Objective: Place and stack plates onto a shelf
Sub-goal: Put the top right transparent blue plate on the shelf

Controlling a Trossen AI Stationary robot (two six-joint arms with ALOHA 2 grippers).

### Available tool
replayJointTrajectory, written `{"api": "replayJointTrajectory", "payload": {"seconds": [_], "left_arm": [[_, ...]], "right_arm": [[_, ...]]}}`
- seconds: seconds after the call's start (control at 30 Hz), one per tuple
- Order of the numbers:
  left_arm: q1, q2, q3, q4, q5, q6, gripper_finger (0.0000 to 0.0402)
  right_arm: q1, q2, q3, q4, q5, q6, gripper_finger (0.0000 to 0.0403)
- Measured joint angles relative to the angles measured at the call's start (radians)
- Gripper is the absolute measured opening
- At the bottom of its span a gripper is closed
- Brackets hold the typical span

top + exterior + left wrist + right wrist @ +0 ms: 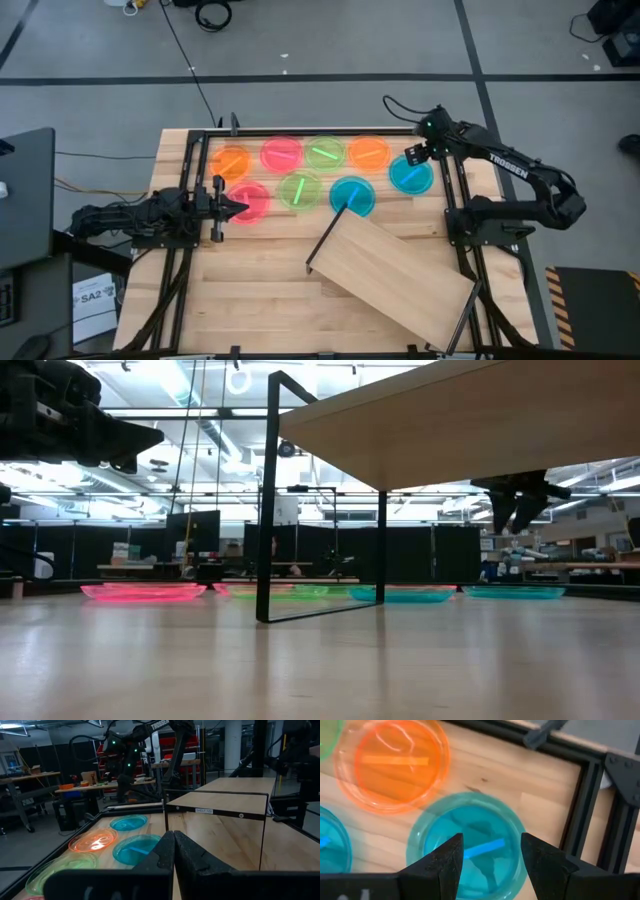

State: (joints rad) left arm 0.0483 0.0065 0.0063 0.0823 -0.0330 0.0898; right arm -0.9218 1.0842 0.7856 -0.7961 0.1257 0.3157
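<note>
Eight plates lie flat on the tabletop [250, 300] in two rows at its far side, none yet on the shelf [395, 280], so stacking has not begun. Far-right blue plate [411, 174] is the one being addressed: right gripper [415, 155] hangs directly over it, fingers spread wide and empty, straddling the disc's streak in the right wrist view, likely lining up for a rim pinch. Orange plate [392, 765] sits just beside it, rims near but apart; second blue plate [352, 195] is near on the other side, so there is little slack for the fingers between discs

Shelf stands askew on the near half of the table, one corner close to the second blue plate, its top bare. Black frame rail [580, 815] runs close past the target plate's outer edge, limiting approach from that side; open room lies above

Left gripper [232, 208] waits clenched and empty, tip over the near-left pink plate [250, 201]
</note>
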Motion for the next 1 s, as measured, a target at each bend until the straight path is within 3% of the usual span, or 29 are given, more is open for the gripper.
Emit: {"api": "replayJointTrajectory", "payload": {"seconds": [0.17, 0.5, 1.0], "left_arm": [[0.0, 0.0, 0.0, -0.001, 0.0, 0.0, 0.0009], [0.0, 0.0, 0.0, -0.001, 0.0, -0.001, 0.0009], [0.0, 0.0, 0.0, -0.001, 0.0, 0.0, 0.0009]], "right_arm": [[0.01, 0.01, 0.0, -0.052, 0.0, 0.054, 0.0203], [0.032, 0.008, -0.024, -0.312, -0.002, 0.322, 0.0176], [0.052, 0.008, -0.24, -0.231, -0.048, 0.452, 0.0165]]}}
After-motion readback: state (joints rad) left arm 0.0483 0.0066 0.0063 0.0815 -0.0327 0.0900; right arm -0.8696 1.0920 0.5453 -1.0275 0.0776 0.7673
